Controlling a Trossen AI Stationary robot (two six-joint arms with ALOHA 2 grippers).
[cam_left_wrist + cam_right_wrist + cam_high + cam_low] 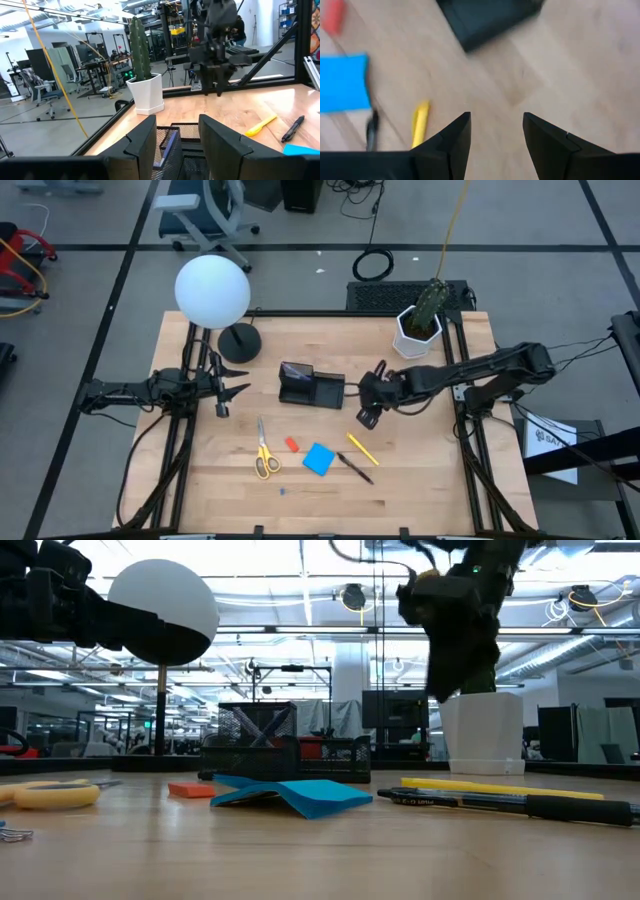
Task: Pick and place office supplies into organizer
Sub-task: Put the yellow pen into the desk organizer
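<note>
Right gripper [366, 417]: fingers spread, nothing between them; hangs above bare wood at frame centre of the high view, just right of the organizer [310, 387] and upper-left of the yellow pen [362, 448]. Its wrist view looks down on wood with the yellow pen, the blue pad [342, 82] and a corner of the organizer beyond the fingers. The right arm runs off toward the right edge of the table [430, 480].

Left gripper [226, 392]: fingers apart and empty; sits at centre-left of the high view, left of the organizer and well apart from it, below the lamp base [239, 343]. Its wrist view shows something bluish-grey inside the mesh cup section, possibly a pen; too blurred to confirm.

Supplies, lower centre of the high view: yellow-handled scissors [264, 452] furthest left, then red eraser [292, 444], blue pad, black pen [355, 468] lying below the yellow pen. All lie flat on the wood, outside the organizer.

Background: white globe lamp [212, 290] upper left; cactus in white pot [418, 330] upper right.
</note>
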